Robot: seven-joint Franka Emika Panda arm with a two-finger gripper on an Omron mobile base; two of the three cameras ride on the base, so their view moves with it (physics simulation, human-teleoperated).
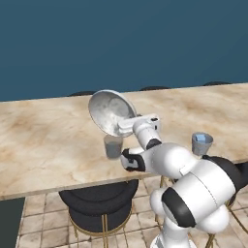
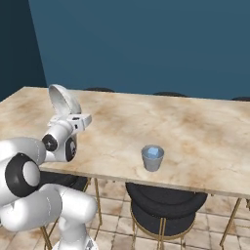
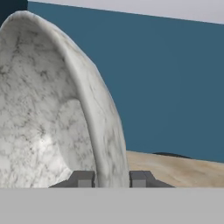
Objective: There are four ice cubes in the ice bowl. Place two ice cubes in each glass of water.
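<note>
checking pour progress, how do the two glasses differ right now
The glass near the arm stands right below the tipped ice bowl, which the gripper holds by its rim; the far glass stands alone on the table. Light-blue ice shows in the far glass; none can be made out in the near one. Both are small, grey-blue, upright tumblers.

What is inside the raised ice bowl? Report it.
The ice bowl, tipped on edge and pinched at its rim by the tool, shows bare mottled stone inside; no cubes visible.
</note>
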